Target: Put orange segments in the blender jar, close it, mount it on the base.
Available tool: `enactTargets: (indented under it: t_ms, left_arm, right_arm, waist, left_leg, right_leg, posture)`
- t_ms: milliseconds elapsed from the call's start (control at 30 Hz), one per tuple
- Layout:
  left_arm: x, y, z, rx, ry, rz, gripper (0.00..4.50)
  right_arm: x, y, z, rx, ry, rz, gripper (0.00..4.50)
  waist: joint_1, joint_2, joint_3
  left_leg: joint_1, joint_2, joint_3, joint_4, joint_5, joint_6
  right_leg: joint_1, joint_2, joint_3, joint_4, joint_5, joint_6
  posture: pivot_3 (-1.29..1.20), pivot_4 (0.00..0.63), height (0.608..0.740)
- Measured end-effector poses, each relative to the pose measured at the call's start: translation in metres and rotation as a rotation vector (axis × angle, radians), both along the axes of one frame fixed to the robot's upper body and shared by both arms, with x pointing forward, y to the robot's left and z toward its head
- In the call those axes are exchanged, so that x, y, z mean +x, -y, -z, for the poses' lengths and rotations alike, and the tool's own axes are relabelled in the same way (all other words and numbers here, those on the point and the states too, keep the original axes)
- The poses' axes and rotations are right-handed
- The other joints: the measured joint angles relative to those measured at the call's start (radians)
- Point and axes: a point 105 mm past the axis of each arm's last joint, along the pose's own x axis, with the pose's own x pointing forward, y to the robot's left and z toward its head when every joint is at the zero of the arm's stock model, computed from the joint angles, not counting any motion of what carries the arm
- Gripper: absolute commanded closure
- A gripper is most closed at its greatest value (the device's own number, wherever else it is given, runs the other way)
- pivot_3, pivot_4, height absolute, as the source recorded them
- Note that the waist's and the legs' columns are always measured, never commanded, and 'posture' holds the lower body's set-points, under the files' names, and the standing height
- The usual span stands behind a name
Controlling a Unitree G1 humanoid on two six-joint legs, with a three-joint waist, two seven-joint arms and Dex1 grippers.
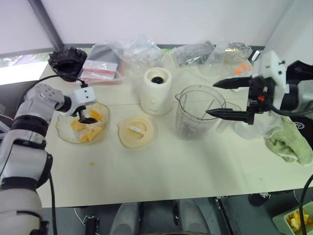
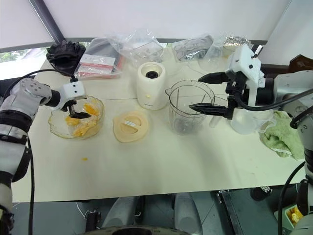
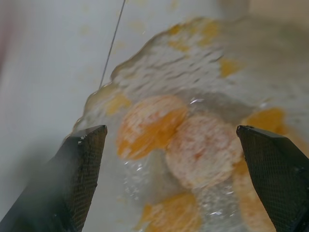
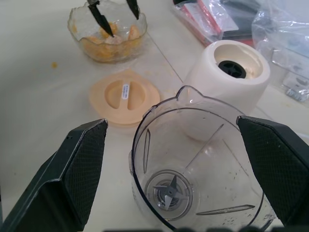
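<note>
First step, picking fruit: the left gripper hangs open among orange segments in the glass dish; the right gripper waits open over the empty blender jar. Next, pinch one segment

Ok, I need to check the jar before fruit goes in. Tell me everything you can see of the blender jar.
The blender jar is a tall clear plastic vessel standing upright on the table, uncovered and empty. It has a pour spout at the rim, ribs on its inner wall and a small metal blade at the bottom. It stands beside the base, not mounted on it; its cream lid lies flat nearby. The open right gripper hovers at its rim without touching.
</note>
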Motion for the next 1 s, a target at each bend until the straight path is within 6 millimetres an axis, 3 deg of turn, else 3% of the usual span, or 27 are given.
enactTargets:
  t_ms: [300, 933, 1000]
  left_arm:
    - [0.010, 0.013, 0.019, 0.043, -0.004, -0.013, 0.00]
    - [0.023, 0.014, 0.040, 0.110, 0.056, -0.147, 0.00]
    - [0.024, 0.014, 0.040, 0.110, 0.059, -0.151, 0.55]
  right_arm:
    - [0.001, -0.001, -0.003, -0.007, 0.009, -0.006, 0.04]
    - [0.001, -0.001, -0.003, -0.010, 0.015, -0.003, 0.04]
    - [0.001, -0.001, -0.001, -0.010, 0.012, 0.000, 0.00]
  waist:
    - [0.000, 0.000, 0.000]
    - [0.003, -0.001, 0.000]
    - [0.003, -0.001, 0.000]
  left_leg:
    - [0.000, 0.000, 0.000, 0.001, 0.000, 0.000]
    - [0.000, -0.001, -0.001, 0.004, 0.000, 0.000]
    - [0.000, -0.001, -0.001, 0.005, 0.000, 0.000]
  right_leg:
    - [0.000, 0.000, 0.000, 0.001, 0.001, 0.002]
    - [0.000, 0.000, 0.000, 0.004, 0.002, 0.003]
    - [0.000, 0.000, 0.000, 0.005, 0.002, 0.003]
  posture:
    - [0.00, 0.150, 0.740]
    - [0.00, 0.150, 0.740]
    - [0.00, 0.150, 0.740]
